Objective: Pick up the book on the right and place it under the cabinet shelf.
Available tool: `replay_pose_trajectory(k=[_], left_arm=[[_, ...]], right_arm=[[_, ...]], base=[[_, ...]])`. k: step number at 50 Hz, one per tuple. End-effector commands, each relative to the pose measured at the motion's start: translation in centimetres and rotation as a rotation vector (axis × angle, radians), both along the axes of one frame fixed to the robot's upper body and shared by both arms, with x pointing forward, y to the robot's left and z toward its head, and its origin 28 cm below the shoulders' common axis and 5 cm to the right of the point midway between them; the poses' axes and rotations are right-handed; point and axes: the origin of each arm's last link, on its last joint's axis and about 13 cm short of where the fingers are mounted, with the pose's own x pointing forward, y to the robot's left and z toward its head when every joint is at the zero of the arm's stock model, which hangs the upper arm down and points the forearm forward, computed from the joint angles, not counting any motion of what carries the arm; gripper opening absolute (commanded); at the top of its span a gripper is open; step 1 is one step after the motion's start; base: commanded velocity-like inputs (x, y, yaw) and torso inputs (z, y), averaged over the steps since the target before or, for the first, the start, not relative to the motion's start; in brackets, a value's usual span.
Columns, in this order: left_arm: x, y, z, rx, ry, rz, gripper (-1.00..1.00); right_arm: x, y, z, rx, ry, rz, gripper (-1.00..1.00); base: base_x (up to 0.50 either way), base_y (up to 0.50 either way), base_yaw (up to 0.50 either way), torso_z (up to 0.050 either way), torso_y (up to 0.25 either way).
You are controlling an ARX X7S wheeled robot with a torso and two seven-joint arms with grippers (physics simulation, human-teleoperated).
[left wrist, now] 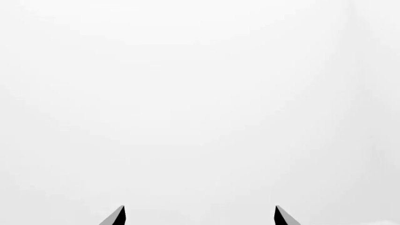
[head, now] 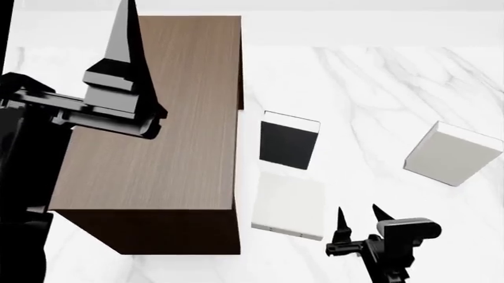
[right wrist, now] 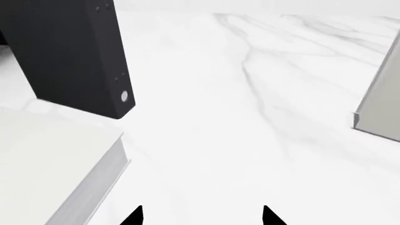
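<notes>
A: Where does the book (head: pixel 454 152) lie?
B: At the right of the white marble table (head: pixel 370 82), well apart from the other two books and turned at a slant to them. In the right wrist view only its edge (right wrist: pixel 382 103) shows, at the side of the frame.

A: Does anything touch it?
B: No. The right gripper (head: pixel 360 219) hangs low near the front of the table, between the book and the pale book (head: pixel 289 203), its two dark fingers spread with nothing between them. The right wrist view shows the same tips (right wrist: pixel 201 216) parted over bare marble.

A: And the other books?
B: The pale book lies flat just beside the cabinet shelf (head: pixel 157 135), its page edges (right wrist: pixel 93 185) showing. The black book (head: pixel 288 140) lies just behind it; I cannot tell whether the two touch.

A: The cabinet shelf itself?
B: A dark-brown wood-grain box at the left of the table. From the head view I see its top and a dark front face; what lies inside or under it cannot be seen.

A: The left gripper?
B: It (head: pixel 130 35) is raised above the cabinet shelf. Its wrist view shows two tips (left wrist: pixel 200 215) apart against plain white, empty.
</notes>
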Motion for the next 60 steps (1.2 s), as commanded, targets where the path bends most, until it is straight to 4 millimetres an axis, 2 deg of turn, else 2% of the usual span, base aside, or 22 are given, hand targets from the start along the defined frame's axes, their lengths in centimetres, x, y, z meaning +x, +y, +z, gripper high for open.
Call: replay_pose_trajectory(k=[1,17,35,60], left_arm=[[-0.5,0.0,0.3,0.007,-0.012,-0.009,1.0],[-1.6,-0.4,0.8,0.032,-0.029,-0.03,1.0],[-1.6,-0.2,1.0,0.038,-0.035,-0.03,1.0],[-1.6,0.0,0.8,0.036,-0.033,-0.026,1.0]], right_arm=[[0.0,-0.1,-2.6,-0.047,0.147,-0.096,1.0],[1.4,-0.3,-3.2,-0.081,0.15,-0.109,1.0],[1.2,0.0,-4.0,-0.103,0.196,-0.051,1.0],[1.3,2.3,-5.2,-0.151,0.24,0.092,1.0]], base=[[0.0,0.0,0.01,0.0,0.0],[0.01,0.0,0.01,-0.003,-0.006],[0.01,0.0,0.01,-0.004,-0.008],[0.01,0.0,0.01,-0.004,-0.009]])
